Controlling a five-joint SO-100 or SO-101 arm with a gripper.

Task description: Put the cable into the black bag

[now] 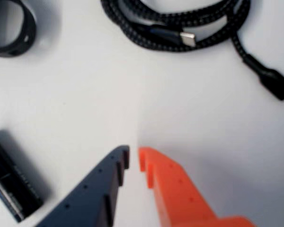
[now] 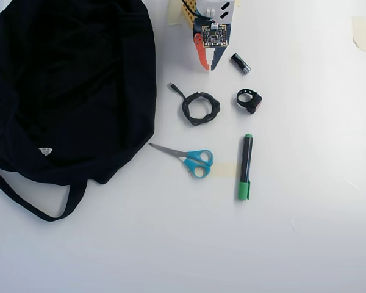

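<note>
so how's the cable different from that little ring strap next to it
In the overhead view the cable is a thin cord wound into a round coil with a loose plug end sticking out to the upper left; the ring strap is a smaller single band with a chunky block. In the wrist view the cable looks braided, the strap smooth with holes. Both are black and lie on the table.

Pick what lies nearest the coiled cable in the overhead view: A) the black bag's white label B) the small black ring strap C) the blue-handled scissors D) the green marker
B: the ring strap sits just right of the cable, closer than any other option.
</note>
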